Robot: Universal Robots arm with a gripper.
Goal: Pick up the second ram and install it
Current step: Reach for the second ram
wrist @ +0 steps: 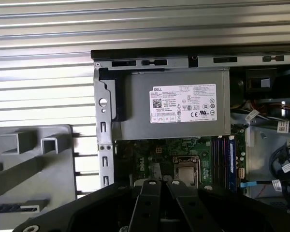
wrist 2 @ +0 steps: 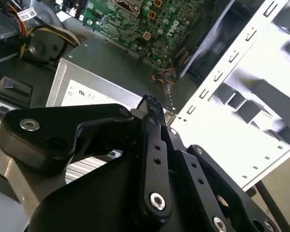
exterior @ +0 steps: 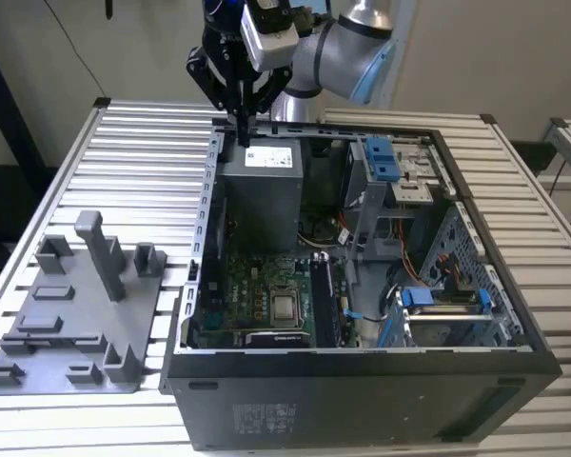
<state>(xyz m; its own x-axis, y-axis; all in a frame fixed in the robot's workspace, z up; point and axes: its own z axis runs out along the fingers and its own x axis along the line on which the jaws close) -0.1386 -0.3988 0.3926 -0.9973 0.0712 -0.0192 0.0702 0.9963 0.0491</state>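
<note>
bright light is glaring white off the slatted table (wrist 2: 261, 63) in the second wrist view; the computer case (exterior: 362, 400) interior is sitting dim.

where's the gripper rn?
Exterior view: the gripper hangs over the power supply at the far end of the case, on the exterior view's left.

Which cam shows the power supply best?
First wrist view: the power supply shows its labelled face whole, square-on. Exterior view shows it obliquely, gripper above its far edge. Second wrist view: the gripper covers part.
</note>
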